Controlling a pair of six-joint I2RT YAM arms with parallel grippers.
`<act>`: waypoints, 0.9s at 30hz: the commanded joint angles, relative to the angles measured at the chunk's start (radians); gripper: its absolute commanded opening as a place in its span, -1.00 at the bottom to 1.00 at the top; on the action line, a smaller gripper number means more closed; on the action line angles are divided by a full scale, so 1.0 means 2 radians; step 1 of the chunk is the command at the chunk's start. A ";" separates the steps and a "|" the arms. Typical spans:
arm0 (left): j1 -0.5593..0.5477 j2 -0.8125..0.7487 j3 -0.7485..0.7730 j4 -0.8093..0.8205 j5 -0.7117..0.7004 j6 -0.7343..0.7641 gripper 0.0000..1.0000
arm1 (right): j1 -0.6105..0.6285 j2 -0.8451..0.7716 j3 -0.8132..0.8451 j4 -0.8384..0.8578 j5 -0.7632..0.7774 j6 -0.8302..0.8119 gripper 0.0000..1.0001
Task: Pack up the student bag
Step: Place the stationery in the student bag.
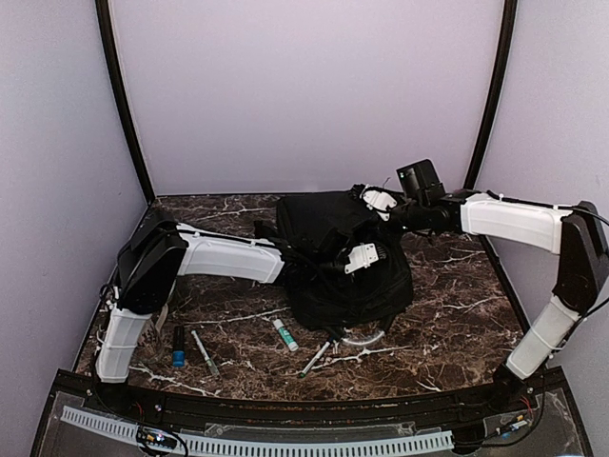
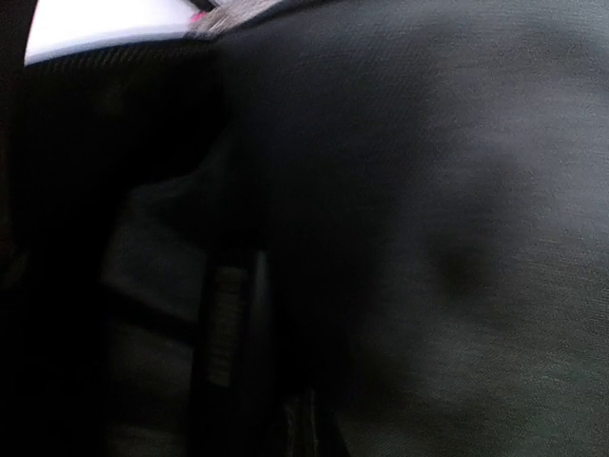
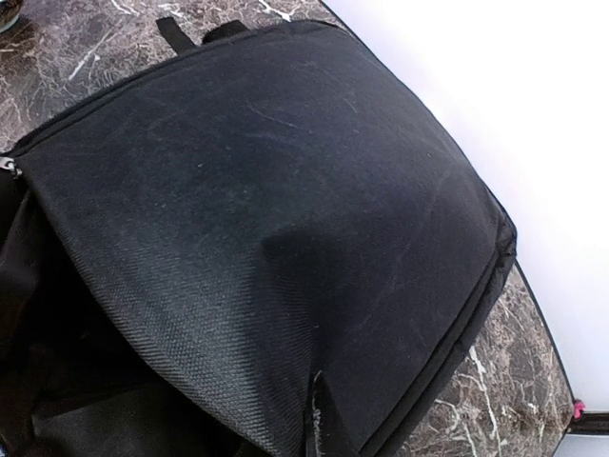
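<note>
Seemingly, with the bag [image 1: 376, 290] in the middle of the desk [image 1: 457, 286], your right claw [image 1: 382, 201] sits at its far rim to prop the mouth while the left claw [image 1: 362, 257] reaches in, both claws all but shut.

Table [image 1: 447, 286]: dark brown marble pattern with white veins. Four small items lie on its near part, left of centre, all apart from one another. From left to right:
- a short black marker [image 1: 178, 347] with a blue near end
- a slim grey pen [image 1: 204, 352], angled
- a white tube [image 1: 284, 334] with a green near end
- a silver pen [image 1: 315, 359], angled the opposite way

A clear curved piece [image 1: 364, 336] lies just right of the silver pen. Pale walls [image 1: 304, 86] enclose three sides. A left post [image 1: 122, 105] and a right post [image 1: 493, 95], both black, stand at the rear corners. A white slotted strip [image 1: 257, 445] runs along the near edge.
</note>
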 commanded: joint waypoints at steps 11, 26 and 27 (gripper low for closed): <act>0.033 0.014 0.022 0.209 -0.088 -0.021 -0.85 | -0.034 -0.093 -0.072 0.003 -0.037 0.029 -0.98; -0.010 -0.071 -0.035 0.115 0.160 -0.065 -0.39 | -0.079 -0.058 -0.067 0.015 -0.042 0.055 -1.00; -0.013 -0.078 -0.036 0.107 0.160 -0.066 -0.37 | -0.080 -0.056 -0.066 0.015 -0.041 0.056 -1.00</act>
